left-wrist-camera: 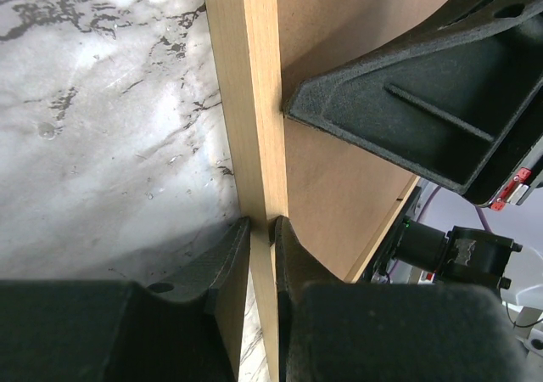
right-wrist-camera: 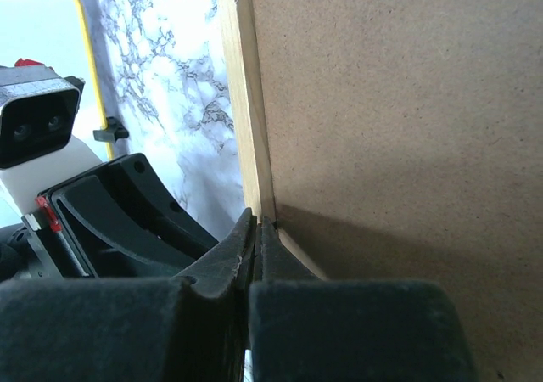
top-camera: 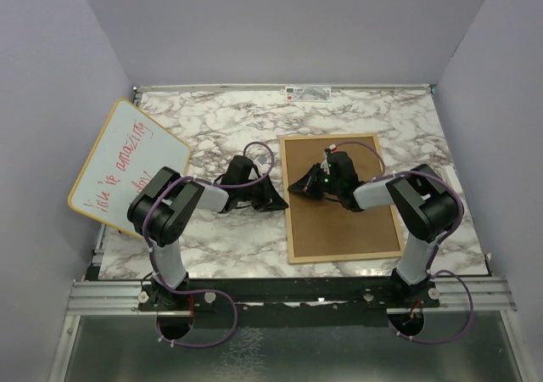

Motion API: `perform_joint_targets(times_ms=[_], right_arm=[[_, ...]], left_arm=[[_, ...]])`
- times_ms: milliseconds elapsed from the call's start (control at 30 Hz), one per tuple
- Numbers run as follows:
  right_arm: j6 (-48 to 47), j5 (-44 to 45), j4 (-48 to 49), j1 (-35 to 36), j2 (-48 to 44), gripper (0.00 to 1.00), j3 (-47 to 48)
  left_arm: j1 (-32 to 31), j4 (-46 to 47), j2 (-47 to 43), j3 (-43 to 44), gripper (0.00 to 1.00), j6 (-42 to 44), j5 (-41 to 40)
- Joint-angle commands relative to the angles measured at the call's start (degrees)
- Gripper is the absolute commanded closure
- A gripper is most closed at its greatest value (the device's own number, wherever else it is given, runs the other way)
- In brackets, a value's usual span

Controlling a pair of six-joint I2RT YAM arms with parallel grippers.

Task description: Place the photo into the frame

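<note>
The frame (top-camera: 332, 136) lies face down at the table's middle right, its thin light-wood rim around a brown backing board (top-camera: 339, 227). The photo is hidden. My left gripper (top-camera: 278, 199) reaches in from the left. In the left wrist view my left gripper (left-wrist-camera: 261, 229) is shut on the frame's (left-wrist-camera: 244, 102) left rail, one finger on each side. My right gripper (top-camera: 295, 187) points left over that same rail. In the right wrist view my right gripper (right-wrist-camera: 258, 222) is shut with nothing visibly between its fingers, its tips at the seam between rail (right-wrist-camera: 241, 102) and backing board (right-wrist-camera: 407, 102).
A round-cornered whiteboard (top-camera: 127, 166) with red handwriting leans over the table's left edge. The marble tabletop (top-camera: 229, 127) shows around the frame. The two grippers sit very close together at the frame's left side. Grey walls enclose the table.
</note>
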Motion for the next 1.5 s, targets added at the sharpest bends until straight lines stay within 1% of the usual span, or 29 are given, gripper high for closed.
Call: perform_joint_targets(times_ms=[0,333,600,667,767,833,933,1033,1100,1167,1300,1467], right_arm=[[-2.69,1.81,-1.69,-0.23,3.97,1.0,-3.49],[-5.88,4.34,-3.44,-0.18,4.27,0.99,-5.54],[-8.99,8.14,-7.53,-0.14,2.18,1.0,-4.8],[-8.74,8.62,-9.38,-0.14,0.58,1.0,-3.79],[-9.1,9.94,-15.54,-0.19,-3.75,1.0,0.85],[-9.24,10.69,-18.8,-0.57,-6.63,0.99,4.84],[-8.75,11.47,-22.13,-1.61,-8.54,0.97,10.18],[-8.88,10.7,-25.35,-2.35,-6.77,0.91,15.98],[-8.7,9.17,-26.94,-2.56,-4.51,0.88,19.08],[-8.29,6.68,-26.3,-2.6,-2.4,0.87,21.02],[-6.71,2.45,-23.07,-2.77,1.45,0.87,23.41],[-8.61,-4.47,-22.87,-3.83,7.84,0.89,28.9]], left_arm=[[-1.32,-18.72,8.73,-5.2,0.85,6.53,-15.85],[-1.31,-18.64,9.01,-5.03,0.85,6.54,-15.94],[-1.32,-18.83,8.92,-4.97,0.85,6.47,-16.05],[-1.32,-19.4,8.6,-4.5,0.85,6.49,-16.03],[-1.23,-21.1,7.23,-3.06,0.85,6.9,-15.86],[-1.1,-22.37,5.0,-1.49,0.82,7.55,-15.81],[-0.6,-24.42,2.13,2.3,0.72,9.15,-15.28],[0.31,-25.84,0.42,6.47,0.61,11.25,-13.92],[1.19,-26.2,0.04,9.31,0.56,12.42,-13.05],[2.05,-26.48,0.64,11.88,0.52,13.57,-13.1],[4.53,-27.84,4.74,16.38,0.51,14.44,-13.33],[5.9,-27.16,9.34,20.12,0.53,14.9,-10.63]])
